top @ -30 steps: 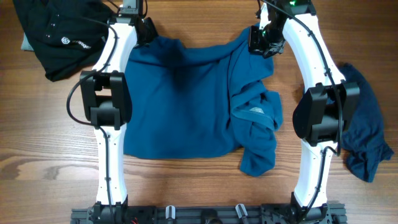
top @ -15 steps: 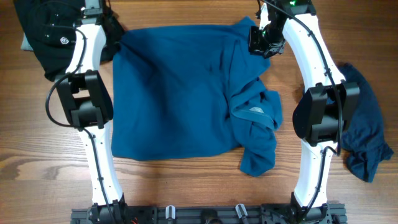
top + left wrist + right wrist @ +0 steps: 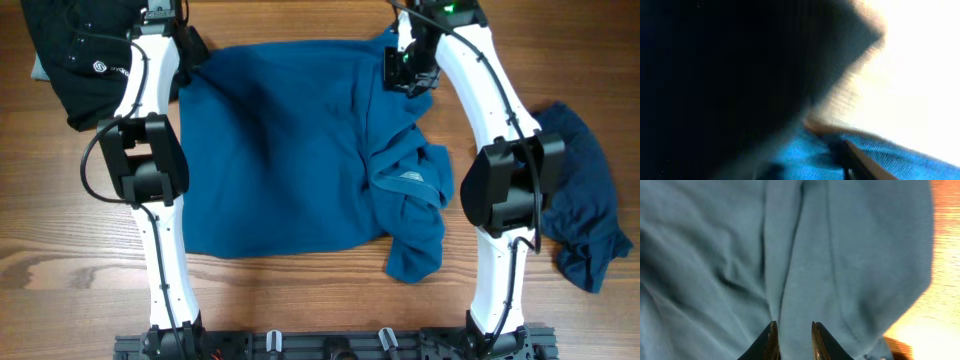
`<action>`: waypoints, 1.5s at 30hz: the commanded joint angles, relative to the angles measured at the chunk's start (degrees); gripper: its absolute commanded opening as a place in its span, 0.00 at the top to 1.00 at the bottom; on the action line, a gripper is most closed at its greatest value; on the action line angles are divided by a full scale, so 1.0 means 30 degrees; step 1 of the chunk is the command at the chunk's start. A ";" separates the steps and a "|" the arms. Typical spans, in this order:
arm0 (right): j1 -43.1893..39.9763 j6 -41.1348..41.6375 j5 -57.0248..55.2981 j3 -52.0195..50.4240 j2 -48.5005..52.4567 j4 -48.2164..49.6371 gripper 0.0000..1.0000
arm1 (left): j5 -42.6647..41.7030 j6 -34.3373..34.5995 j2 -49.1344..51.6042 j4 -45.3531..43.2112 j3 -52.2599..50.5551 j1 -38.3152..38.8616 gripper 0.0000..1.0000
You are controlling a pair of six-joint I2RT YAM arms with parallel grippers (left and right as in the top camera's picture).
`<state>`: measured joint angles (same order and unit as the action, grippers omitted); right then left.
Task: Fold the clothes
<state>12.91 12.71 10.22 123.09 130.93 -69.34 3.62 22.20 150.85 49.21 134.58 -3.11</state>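
The mid-blue T-shirt lies spread across the table's middle, its right side folded over and bunched. My left gripper sits at the shirt's far left corner. The left wrist view is blurred and dark, showing blue cloth, a large dark shape and glaring bright tabletop. My right gripper hovers over the shirt's far right part. In the right wrist view its gripper stands slightly open over creased cloth. A darker blue garment lies crumpled at the right.
A black garment is heaped at the far left corner, close to my left arm. Bare wooden tabletop shows left, right and in front of the shirt. The arms' base rail runs along the near edge.
My left arm swung left and pulled the shirt's far left corner outward, so the shirt now lies wider and flatter. My right gripper shifted slightly left and its fingers parted.
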 commanded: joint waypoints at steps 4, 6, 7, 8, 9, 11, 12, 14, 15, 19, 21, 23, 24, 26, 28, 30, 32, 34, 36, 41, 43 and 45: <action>0.0466 0.0401 -0.0372 -0.0197 0.0364 -0.0160 0.77 | -0.2936 0.1763 -0.1916 0.4116 -0.0488 0.0991 0.55; 0.0532 0.0284 -0.0306 -0.0248 0.0364 -0.0357 0.75 | -0.3351 0.1756 -0.2237 0.4728 -0.0488 0.1180 0.59; 0.0590 0.0029 -0.0058 -0.0350 0.0364 -0.0503 0.75 | -0.3330 0.1749 -0.2484 0.4991 -0.0488 0.1297 0.59; 0.0627 -0.0328 0.0175 -0.0488 0.0364 -0.0576 0.73 | -0.3286 0.1676 -0.2630 0.4983 -0.0488 0.1377 0.59; 0.0656 -0.0459 0.0204 -0.0656 0.0364 -0.0619 0.72 | -0.3089 0.1690 -0.2827 0.4925 -0.0488 0.1421 0.59; 0.0685 -0.0627 0.0204 -0.1326 0.0364 -0.0532 0.70 | -0.1938 0.1698 -0.3162 0.4255 -0.0488 0.1450 0.59; 0.0685 -0.0634 0.0211 -0.1734 0.0364 -0.0401 0.69 | -0.1188 0.1719 -0.3286 0.3912 -0.0488 0.1450 0.58; 0.0685 -0.0627 0.0211 -0.2754 0.0364 0.0022 0.69 | -0.0685 0.1763 -0.3687 0.3810 -0.0488 0.1370 0.58; 0.0685 -0.0648 0.0219 -0.3257 0.0364 0.0270 0.69 | -0.0787 0.1763 -0.3796 0.3978 -0.0488 0.1355 0.59; 0.0685 -0.0707 0.0539 -0.5064 0.0364 0.1727 0.73 | -0.1049 0.1756 -0.4153 0.5173 -0.0488 0.1443 0.66; 0.0678 -0.0714 0.1719 -0.5574 0.0364 0.2557 0.76 | -0.1042 0.1756 -0.4167 0.6703 -0.0495 0.1676 0.73; 0.0699 -0.0743 0.2404 -0.5574 0.0364 0.2922 0.76 | -0.1035 0.1756 -0.4109 0.7788 -0.0495 0.1858 0.73; 0.0714 -0.0729 0.2630 -0.5574 0.0364 0.3082 0.75 | -0.1071 0.1770 -0.4102 0.8502 -0.0495 0.1938 0.73; 0.0714 -0.0743 0.2608 -0.5574 0.0364 0.3162 0.74 | -0.1537 0.1770 -0.4102 1.0178 -0.0495 0.2084 0.74; 0.0714 -0.0721 0.2229 -0.5581 0.0372 0.3045 0.73 | -0.2579 0.1749 -0.4102 1.1497 -0.0503 0.2222 0.74; 0.0714 -0.0670 0.1362 -0.5610 0.0364 0.3053 0.71 | -0.2841 0.1741 -0.4102 1.2269 -0.0627 0.2433 0.73; 0.0714 -0.0364 0.0197 -0.5610 0.0372 0.3162 0.67 | -0.2834 0.1683 -0.4102 1.2458 -0.1100 0.2776 0.70; 0.0656 -0.0189 -0.0823 -0.5625 0.0379 0.3344 0.65 | -0.2834 0.1690 -0.4102 1.1890 -0.1916 0.3075 0.68; 0.0554 -0.0197 -0.1275 -0.5632 0.0379 0.3475 0.64 | -0.2834 0.1690 -0.4102 1.1285 -0.2900 0.3322 0.66; 0.0131 -0.0211 -0.1486 -0.5625 0.0379 0.3432 0.67 | -0.2820 0.1690 -0.4102 1.1147 -0.5501 0.3621 0.76; 0.0080 -0.0153 -0.1821 -0.5617 0.0342 0.3330 0.69 | -0.2463 0.1690 -0.4102 1.1009 -0.6251 0.3665 0.80; 0.0073 0.0379 -0.2237 -0.5617 0.0168 0.3133 0.68 | -0.2164 0.1683 -0.4102 1.0987 -0.6368 0.3665 0.80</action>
<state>13.65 11.92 7.27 106.56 131.17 -59.22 -4.36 27.11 139.79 82.41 117.23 7.90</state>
